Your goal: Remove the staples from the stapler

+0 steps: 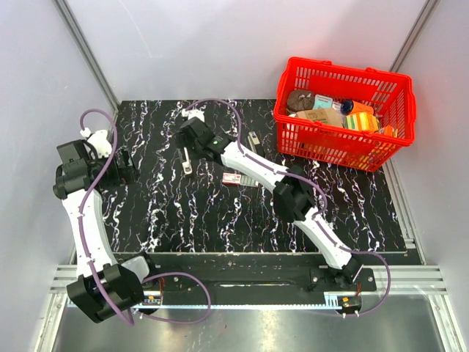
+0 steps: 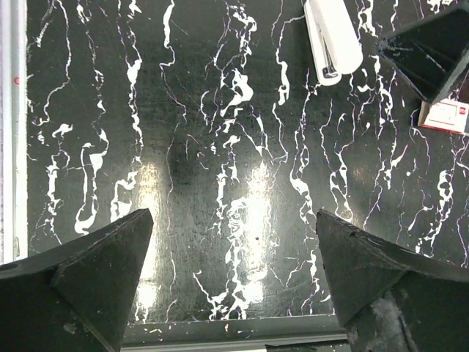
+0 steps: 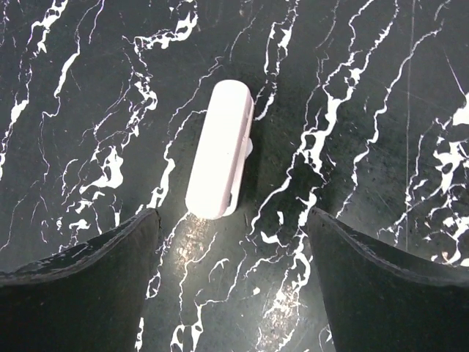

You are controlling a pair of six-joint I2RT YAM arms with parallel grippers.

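The top view looks steeply down from high behind the near edge across the whole dark marbled tabletop (image 1: 183,220), while both wrist views hang close over it facing nearly straight down, and all three seem to share the same white stapler (image 3: 221,149).

small white stapler (image 3: 220,150) closed, flat on the marbled table (image 3: 366,73), thin grey staples (image 1: 254,139) apart
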